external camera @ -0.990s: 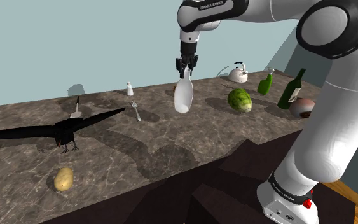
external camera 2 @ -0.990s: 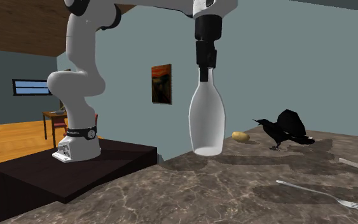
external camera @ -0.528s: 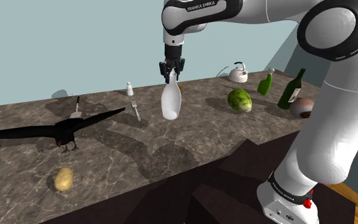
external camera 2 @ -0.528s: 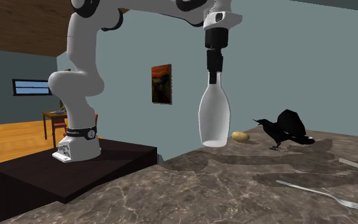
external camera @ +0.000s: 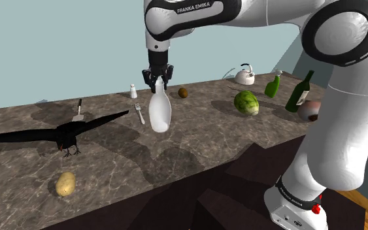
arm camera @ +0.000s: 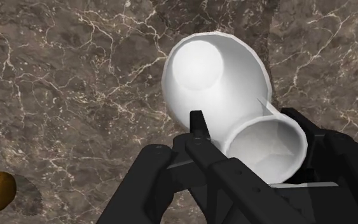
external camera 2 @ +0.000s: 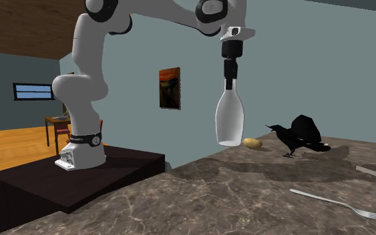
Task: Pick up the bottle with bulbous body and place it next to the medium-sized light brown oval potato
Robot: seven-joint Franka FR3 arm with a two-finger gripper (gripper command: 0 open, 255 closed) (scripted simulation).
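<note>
On the marble counter (external camera: 202, 134), the containers run from a small white shaker (external camera: 133, 90) to the white bulbous bottle (external camera: 159, 112). A white kettle (external camera: 244, 76), a green bottle (external camera: 273, 85) and a dark green bottle (external camera: 300, 91) follow at the shoulder view's right. The black gripper (external camera: 158, 80) is clamped on the bulbous bottle's neck. The bottle hangs nearly upright in the air above the counter. It is well apart from the light brown potato (external camera: 65, 183), which lies near the front edge at the left. The bottle's white wall hides any contents.

A black crow (external camera: 65, 138) stands just behind the potato, with one wing stretched toward a fork (external camera: 139, 112) near the bottle. Right of the bottle lie a small brown ball (external camera: 184, 93) and a green melon (external camera: 246, 102).

The second exterior view shows the bottle's base clear of the surface and the potato beyond it, and a painting (external camera 2: 169, 88) on the wall. The wrist view looks down on the neck between the fingers (arm camera: 199, 124).
</note>
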